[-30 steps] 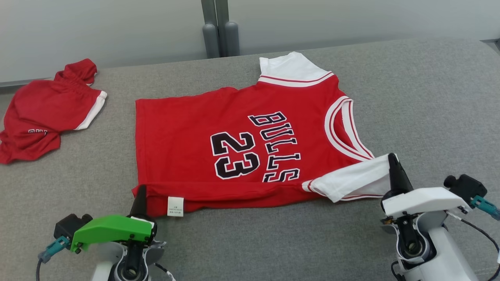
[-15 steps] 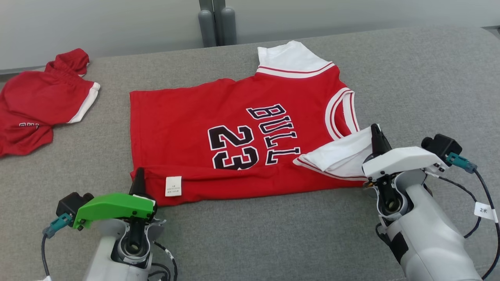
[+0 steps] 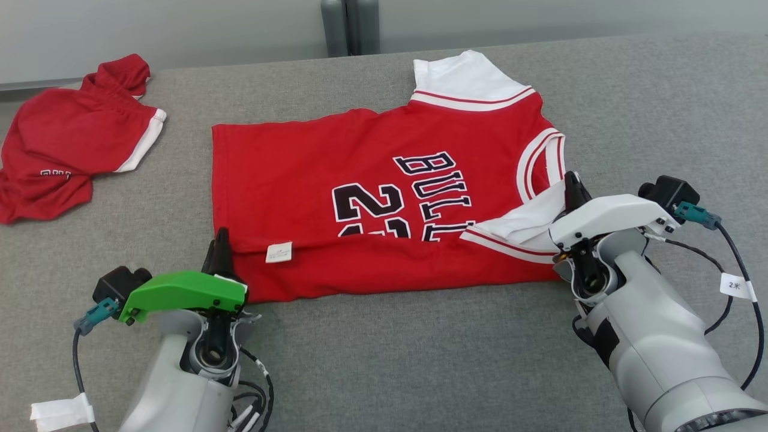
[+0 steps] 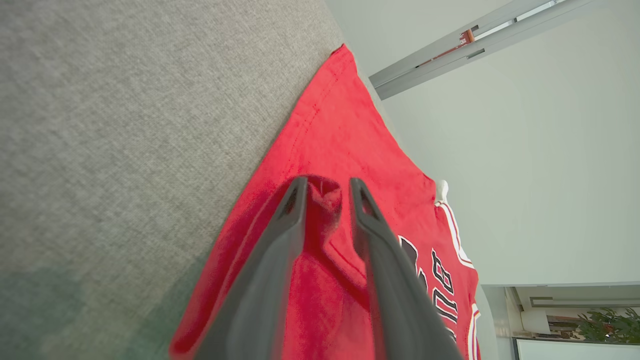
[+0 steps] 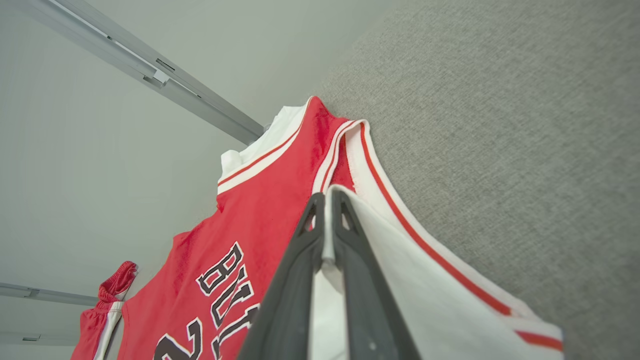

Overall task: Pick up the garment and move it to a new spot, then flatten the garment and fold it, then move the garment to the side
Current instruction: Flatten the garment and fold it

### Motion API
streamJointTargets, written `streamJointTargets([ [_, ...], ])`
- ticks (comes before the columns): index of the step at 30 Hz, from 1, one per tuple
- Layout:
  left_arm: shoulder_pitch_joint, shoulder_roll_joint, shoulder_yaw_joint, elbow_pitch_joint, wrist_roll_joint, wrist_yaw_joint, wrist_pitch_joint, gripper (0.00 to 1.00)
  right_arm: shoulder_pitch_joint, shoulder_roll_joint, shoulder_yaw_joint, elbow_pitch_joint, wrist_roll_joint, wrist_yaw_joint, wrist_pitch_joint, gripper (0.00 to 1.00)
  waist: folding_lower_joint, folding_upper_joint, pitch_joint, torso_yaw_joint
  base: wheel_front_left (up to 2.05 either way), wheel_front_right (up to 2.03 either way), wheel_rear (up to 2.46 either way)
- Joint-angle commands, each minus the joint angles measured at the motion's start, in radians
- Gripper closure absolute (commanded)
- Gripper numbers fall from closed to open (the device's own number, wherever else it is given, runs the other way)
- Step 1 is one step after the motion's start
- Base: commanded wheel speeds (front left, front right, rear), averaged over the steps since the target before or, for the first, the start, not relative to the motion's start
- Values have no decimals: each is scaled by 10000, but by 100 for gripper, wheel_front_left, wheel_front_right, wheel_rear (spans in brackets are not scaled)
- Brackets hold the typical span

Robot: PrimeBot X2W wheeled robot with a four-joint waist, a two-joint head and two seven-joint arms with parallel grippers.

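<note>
Red jersey (image 3: pixel 312 156) shows "BUL" and "2", with white label (image 3: pixel 279 252) at its fold.

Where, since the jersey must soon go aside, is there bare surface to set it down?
Widest bare patch: the grey table right of the jersey. A near strip lies in front of the jersey, between the left gripper and right gripper. Crowded: the left, where the red shorts lie.
</note>
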Motion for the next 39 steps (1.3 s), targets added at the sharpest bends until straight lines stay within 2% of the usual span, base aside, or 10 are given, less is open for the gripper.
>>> streamJointTargets([
  [1, -212, 29, -38, 105, 154, -92, -86, 0, -184, -19, 99, 164, 111, 3, 10, 0, 0, 0, 32, 24, 0, 0, 0],
  [9, -387, 78, -110, 332, 254, -331, -486, 0, -895, -18, 323, 812, 216, 3, -92, 0, 0, 0, 52, 181, 0, 0, 0],
  [13, -44, 241, -50, 71, 219, -448, -597, 0, -986, -109, 346, 544, 298, 3, -178, 0, 0, 0, 1, 254, 0, 0, 0],
  [20, 981, 654, -289, -731, 435, -541, -476, 0, -537, -646, 751, -634, -511, 3, -250, 0, 0, 0, -247, 413, 0, 0, 0],
  [25, 1686, 910, -897, -1240, 993, -226, -145, 0, 461, -889, 465, -2035, -1832, 3, -249, 0, 0, 0, -493, 524, 0, 0, 0],
  [32, 2301, 902, -1208, -1565, 1092, 478, 486, 0, 2420, -640, -391, -4157, -3956, 3, -252, 0, 0, 0, -750, 356, 0, 0, 0],
  [39, 2441, 829, -1085, -1528, 807, 789, 691, 0, 3971, -239, -1163, -5267, -4661, 3, -253, 0, 0, 0, -725, -116, 0, 0, 0],
])
